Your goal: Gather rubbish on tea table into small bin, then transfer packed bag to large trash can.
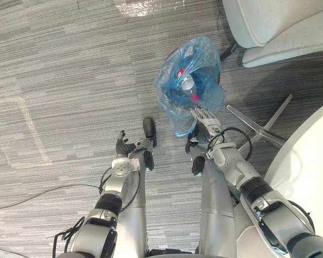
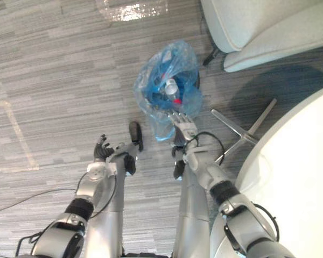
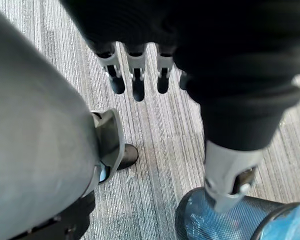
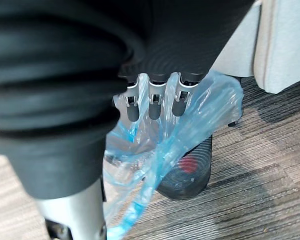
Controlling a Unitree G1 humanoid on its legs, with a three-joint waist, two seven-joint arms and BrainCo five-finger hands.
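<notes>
Floor: grey striped carpet (image 1: pixel 64 80), where the work in view stands.
Small bin: a dark mesh bin (image 4: pixel 201 176) stands upright on the carpet, just in front of a pale upholstered seat (image 1: pixel 274 27).
Bag: a blue translucent plastic bag (image 1: pixel 196 64) lines the bin. Its crumpled top rises above the rim and its near side is drawn out toward the robot.
Rubbish: a clear bottle (image 1: pixel 187 83) lies inside the bag, with something red beside it that is too small to name.
Right hand: the right hand (image 1: pixel 207 121) is stretched forward to the bag's near edge and touches the film. The blue plastic drapes around it in the right wrist view, and I cannot tell whether it grips the film or only rests against it.
Left hand: the left hand (image 1: pixel 124 148) hangs low over the carpet, well apart from the bin, relaxed and holding nothing.
Table: the curved edge of a white table (image 1: pixel 312 161) shows on the robot's right, with silver chair legs (image 1: pixel 258 126) on the floor between it and the bin.
</notes>
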